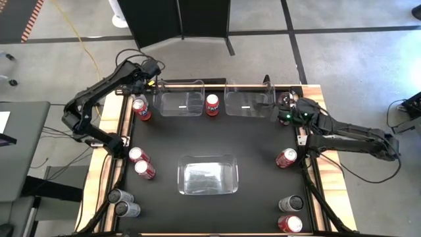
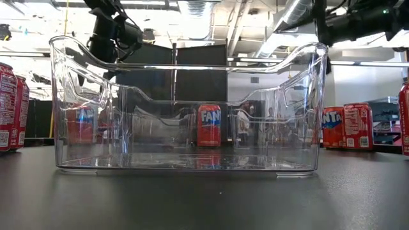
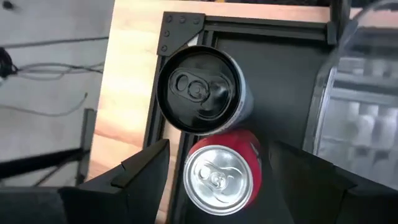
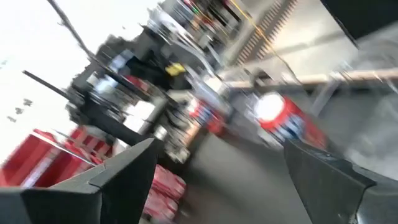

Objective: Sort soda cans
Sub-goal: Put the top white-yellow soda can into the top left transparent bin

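Red-and-silver metal soda cans stand at the black surface's far left corner, beside a clear plastic bin. The left tool hovers above them, released, likely to grasp one. The right tool, released, hangs near the far right bin. Mid-surface offers room.

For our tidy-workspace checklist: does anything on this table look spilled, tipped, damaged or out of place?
Nothing stands out. The red can seen through the near clear bin stands upright, as do the red cans at the sides. The bin looks intact, and no liquid shows on the black table.
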Robot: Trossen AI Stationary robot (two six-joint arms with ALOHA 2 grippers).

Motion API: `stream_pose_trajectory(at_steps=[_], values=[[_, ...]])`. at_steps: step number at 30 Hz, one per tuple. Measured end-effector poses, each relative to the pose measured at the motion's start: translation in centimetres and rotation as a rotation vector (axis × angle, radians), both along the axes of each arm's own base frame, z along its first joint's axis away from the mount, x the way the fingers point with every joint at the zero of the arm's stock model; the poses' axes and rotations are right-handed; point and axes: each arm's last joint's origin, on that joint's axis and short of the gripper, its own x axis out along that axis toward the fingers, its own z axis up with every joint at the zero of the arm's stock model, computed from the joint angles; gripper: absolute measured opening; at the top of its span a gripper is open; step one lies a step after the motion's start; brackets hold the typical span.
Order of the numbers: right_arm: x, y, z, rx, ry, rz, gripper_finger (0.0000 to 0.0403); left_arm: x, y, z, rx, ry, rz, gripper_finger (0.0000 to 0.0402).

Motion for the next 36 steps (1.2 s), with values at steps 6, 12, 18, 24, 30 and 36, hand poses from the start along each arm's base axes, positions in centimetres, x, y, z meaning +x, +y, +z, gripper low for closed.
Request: stream_pose_trajectory(at_steps=[6, 12, 18, 24, 30, 36], values=[[0.1, 0.1, 1.4, -0.037, -0.093, 0.009, 0.0368, 0.0, 0.0, 0.0, -0.007, -0.007, -0.002, 0.0270], [0.3, 0.5, 1.7, -0.029, -0.048, 0.018, 0.0368, 0.3, 0.2, 0.0, 0.005, -0.053, -0.002, 0.0282], [0.6, 1.5, 1.9, -0.054, -0.043, 0.077, 0.0368, 0.3, 0.0, -0.1, -0.019, -0.083, 0.034, 0.0320], [0.8, 2.4, 1.1, -0.089, 0.052, 0.078, 0.0368, 0.9, -0.7, 0.3, -0.036, -0.132, 0.019, 0.0325], [0.7, 2.5, 0.5, -0.110, 0.137, 0.051, 0.0368, 1.3, -0.7, 1.5, 0.003, -0.166, 0.017, 0.0326], [0.7, 2.4, 0.5, -0.143, 0.146, 0.049, 0.0368, 0.9, -0.8, 1.6, -0.024, -0.157, 0.027, 0.0326]])
